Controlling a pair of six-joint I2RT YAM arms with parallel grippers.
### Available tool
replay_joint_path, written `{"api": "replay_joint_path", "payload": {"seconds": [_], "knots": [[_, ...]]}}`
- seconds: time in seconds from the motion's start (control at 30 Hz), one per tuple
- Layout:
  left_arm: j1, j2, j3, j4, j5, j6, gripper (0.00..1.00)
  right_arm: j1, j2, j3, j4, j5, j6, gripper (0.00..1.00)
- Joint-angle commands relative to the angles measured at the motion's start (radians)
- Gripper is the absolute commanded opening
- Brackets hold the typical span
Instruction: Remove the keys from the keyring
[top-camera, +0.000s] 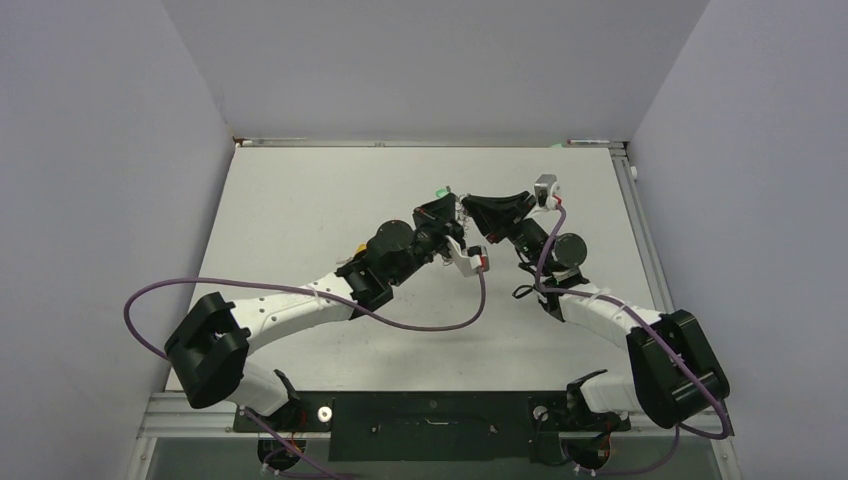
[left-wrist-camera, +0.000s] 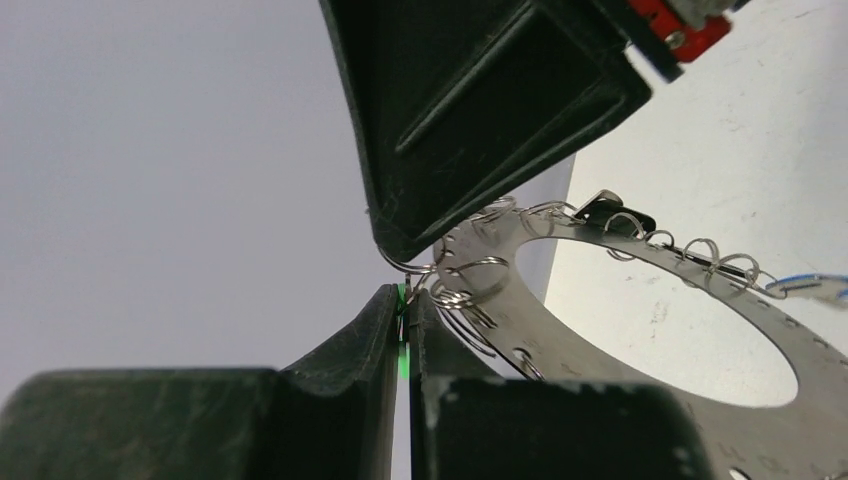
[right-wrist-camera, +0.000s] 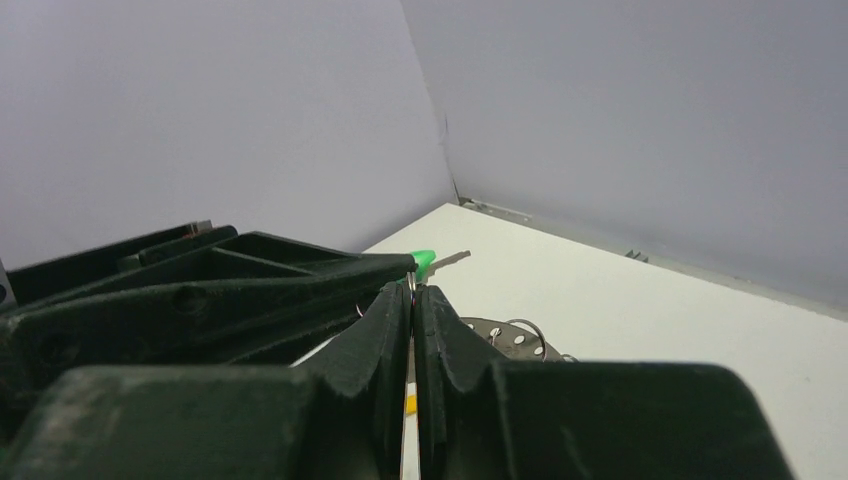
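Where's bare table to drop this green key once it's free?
Bare table lies between the left wall and the left arm, and in the near strip between the purple cable and the base rail. Crowded mid-table: left claw, right claw, green key and keyring meet there.

From above and behind the arm bases, the top view takes in the whole table (top-camera: 300, 200). The wrist views sit close behind the left end effector (left-wrist-camera: 405, 300) and right end effector (right-wrist-camera: 412, 295), facing each other, sharing the keyring (left-wrist-camera: 520, 310) and green key (right-wrist-camera: 425, 260).
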Motion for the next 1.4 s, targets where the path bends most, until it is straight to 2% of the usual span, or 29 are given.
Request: {"api": "replay_joint_path", "payload": {"seconds": [0.0, 0.07, 0.1, 0.3, 0.5, 0.67, 1.13, 1.37], "knots": [[0.005, -0.017, 0.036, 0.020, 0.021, -0.028, 0.00, -0.033, -0.069, -0.042, 0.030, -0.086, -0.050, 0.05], [0.010, -0.018, 0.031, 0.028, 0.027, -0.024, 0.00, -0.043, -0.096, -0.055, -0.004, -0.117, -0.081, 0.11], [0.011, -0.015, 0.031, 0.032, 0.030, -0.024, 0.00, -0.047, -0.105, -0.061, -0.016, -0.140, -0.094, 0.19], [0.018, -0.009, 0.026, 0.065, 0.052, -0.009, 0.00, -0.098, -0.173, -0.053, -0.149, -0.247, -0.164, 0.35], [0.020, -0.020, -0.016, 0.092, 0.093, 0.034, 0.00, -0.125, -0.206, 0.067, -0.458, -0.385, -0.331, 0.35], [0.019, -0.025, -0.045, 0.117, 0.109, 0.069, 0.00, -0.124, -0.202, 0.167, -0.668, -0.409, -0.403, 0.35], [0.011, -0.019, -0.035, 0.108, 0.109, 0.088, 0.00, -0.103, -0.145, 0.283, -0.874, -0.417, -0.470, 0.32], [0.006, -0.021, -0.038, 0.105, 0.105, 0.091, 0.00, -0.080, -0.125, 0.293, -0.871, -0.385, -0.474, 0.31]]}}
